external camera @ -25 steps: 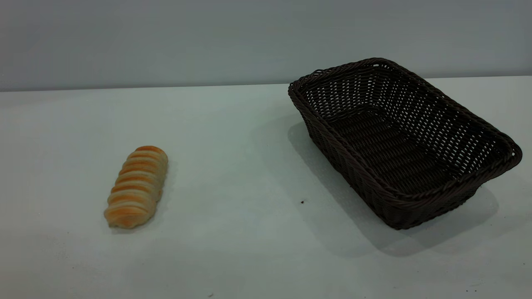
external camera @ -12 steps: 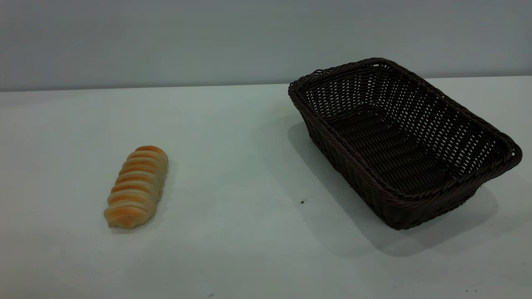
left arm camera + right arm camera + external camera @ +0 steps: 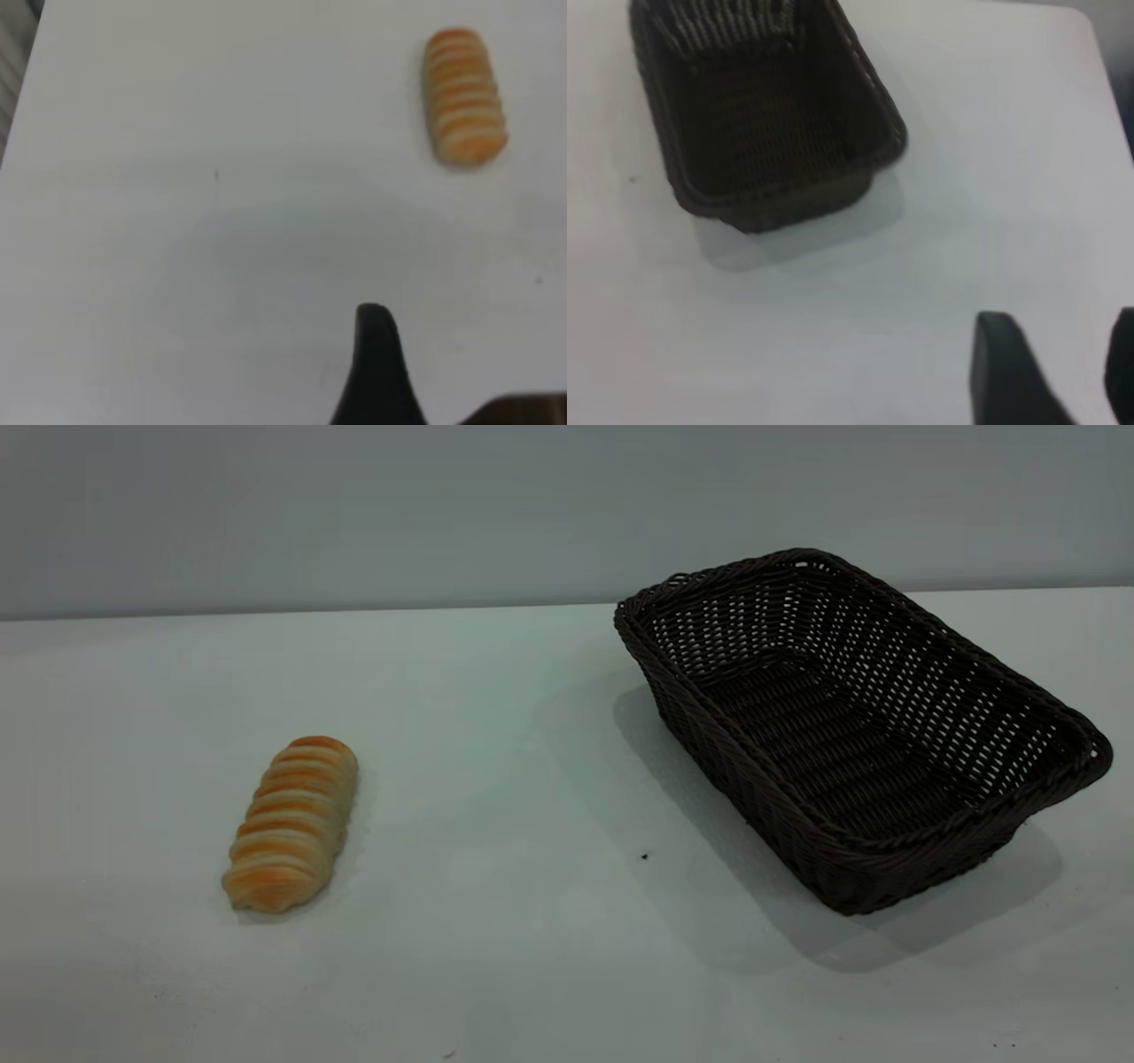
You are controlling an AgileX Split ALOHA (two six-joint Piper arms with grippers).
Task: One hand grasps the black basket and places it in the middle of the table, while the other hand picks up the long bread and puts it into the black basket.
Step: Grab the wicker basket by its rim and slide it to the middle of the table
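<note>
On the counter (image 3: 532, 797) I see long bread (image 3: 291, 824) well apart from the empty black basket (image 3: 850, 717); my right hand (image 3: 1063, 367) hovers spread, left hand (image 3: 376, 363) wide open.

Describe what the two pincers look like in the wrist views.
Little of either shows. The left pincer shows one black, tapering finger with a rounded tip, plus a dark brown edge at the frame corner. The right pincer shows two dark, matte, blunt fingers. No cables or markings are visible.

Setting: bare test bench, lab-like; my plain pale table (image 3: 532, 735) against a blank grey wall (image 3: 354, 505), nothing domestic around me.
</note>
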